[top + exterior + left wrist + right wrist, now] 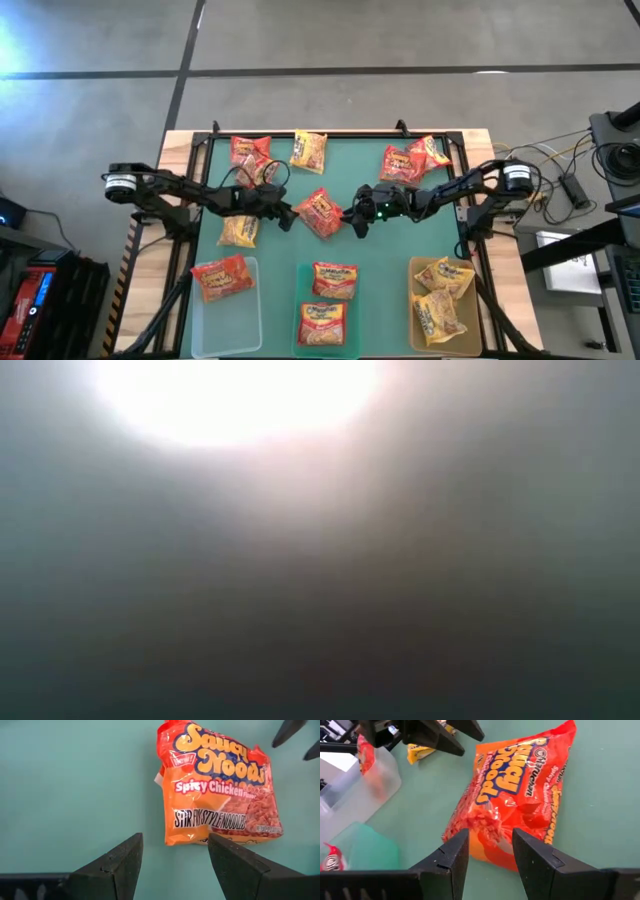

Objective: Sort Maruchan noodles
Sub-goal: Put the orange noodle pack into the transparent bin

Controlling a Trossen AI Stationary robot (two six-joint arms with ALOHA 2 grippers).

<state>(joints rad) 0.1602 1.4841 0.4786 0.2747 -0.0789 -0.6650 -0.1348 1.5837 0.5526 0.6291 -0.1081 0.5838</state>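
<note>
Both grippers meet at the table's middle: the left gripper [172, 865] and right gripper [490, 852], jaws apart, flank 1 orange-red noodle packet [321, 211] lying flat on the green mat [370, 245]. 3 bins [226, 312] line the near edge; grey concrete floor [400, 35] lies beyond.

Orange packet [322, 212] mid-mat between left end effector [287, 215]; right end effector [355, 220]

The high view looks straight down on the whole tabletop [380, 250]. Both wrist views look close, from opposite sides, at one orange packet [220, 785] at centre. The low view shows only glare.
</note>
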